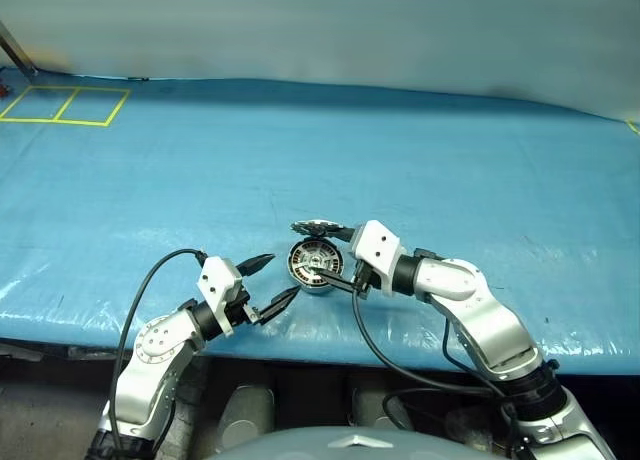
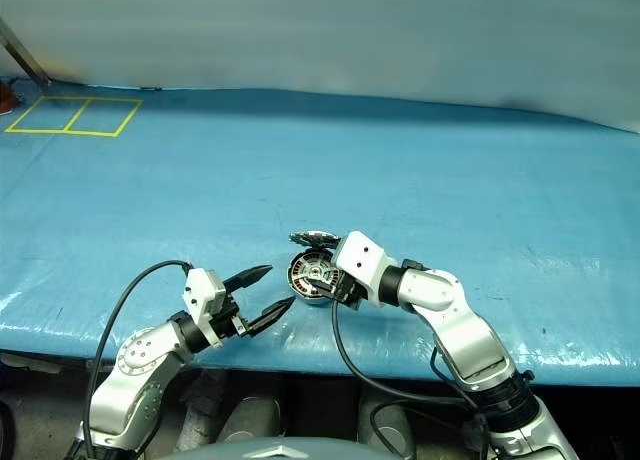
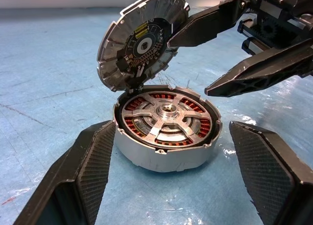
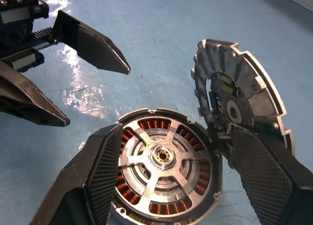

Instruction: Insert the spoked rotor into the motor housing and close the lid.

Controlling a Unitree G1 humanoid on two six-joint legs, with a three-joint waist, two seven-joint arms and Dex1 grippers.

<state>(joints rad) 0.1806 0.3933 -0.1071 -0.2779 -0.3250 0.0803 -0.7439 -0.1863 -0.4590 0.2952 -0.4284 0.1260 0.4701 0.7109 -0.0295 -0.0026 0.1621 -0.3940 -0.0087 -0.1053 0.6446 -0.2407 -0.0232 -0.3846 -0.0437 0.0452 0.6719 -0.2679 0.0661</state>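
Note:
The motor housing [image 3: 161,154], a round silver cup with copper windings, stands near the blue table's front edge. The spoked rotor [image 3: 167,115] lies seated inside it, spokes up. The lid [image 3: 142,39] stands tilted up on its hinge at the housing's far rim, its inner face showing. My left gripper [image 1: 281,277] is open just left of the housing, its fingers [image 3: 85,171] flanking it without touching. My right gripper [image 1: 346,277] is open at the housing's right, one of its fingers [image 3: 210,22] at the lid's edge and the other finger [image 3: 259,71] lower, apart from it.
The blue sheet covers the table [image 1: 450,160], with wide free surface behind and beside the housing. Yellow tape squares [image 1: 65,105] mark the far left corner. The table's front edge [image 1: 320,338] runs just below both grippers. A black cable [image 1: 160,270] loops over my left arm.

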